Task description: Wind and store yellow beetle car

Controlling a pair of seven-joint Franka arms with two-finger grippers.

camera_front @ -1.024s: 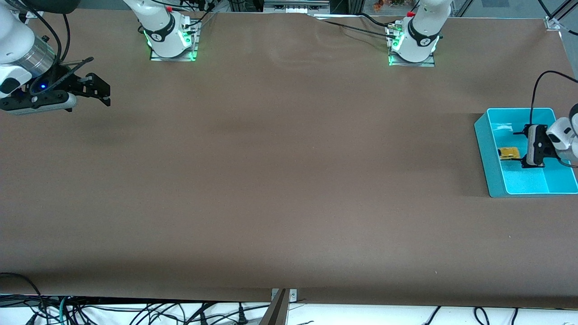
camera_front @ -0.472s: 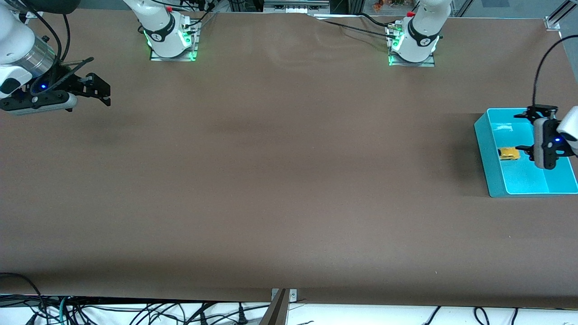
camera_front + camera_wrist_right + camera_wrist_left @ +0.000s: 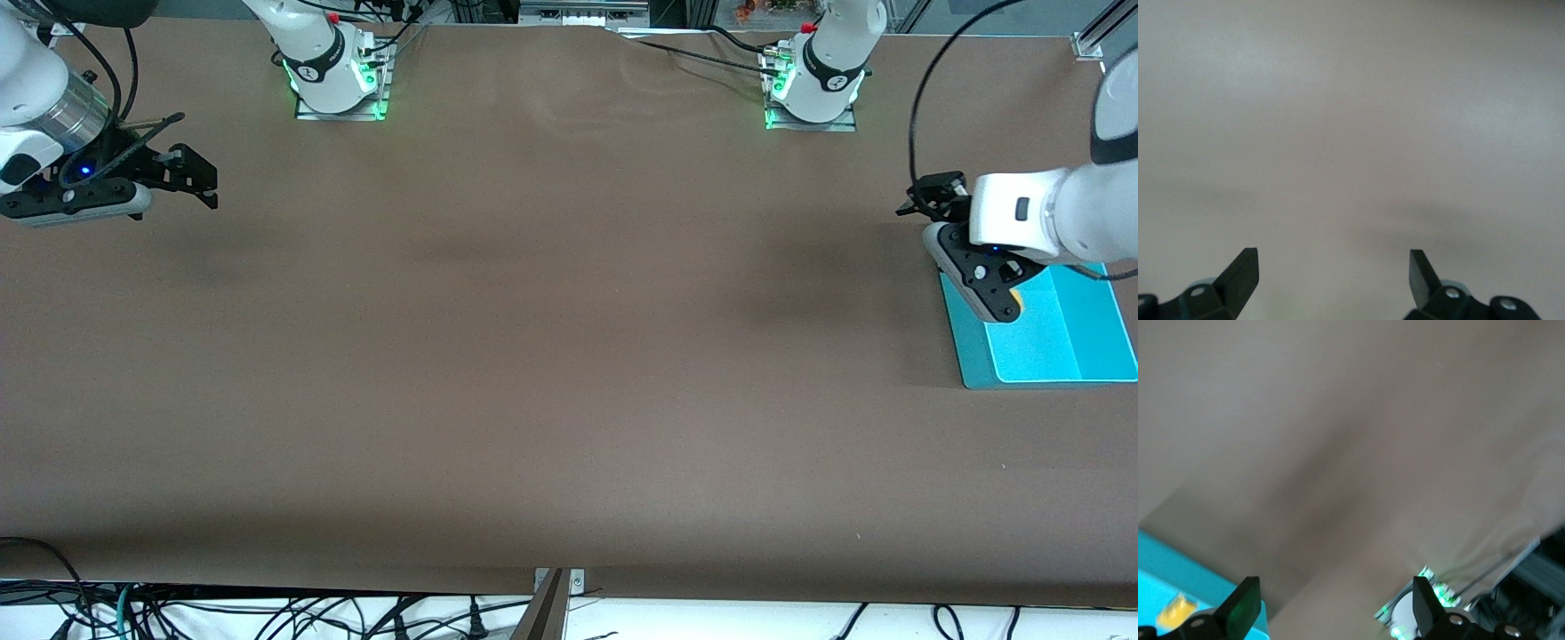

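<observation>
The yellow beetle car lies in the teal bin at the left arm's end of the table. In the front view my left hand hides almost all of it. My left gripper is up in the air over the bin's edge that faces the right arm's end. It is open and empty, as the left wrist view shows. My right gripper waits open and empty above the table at the right arm's end. Its wrist view shows only bare table.
A brown cloth covers the table. The two arm bases stand along the edge farthest from the front camera. The bin's corner also shows in the left wrist view.
My left gripper has risen out of the bin and swung toward the right arm's end. The car stays in the bin. The right arm has not moved.
</observation>
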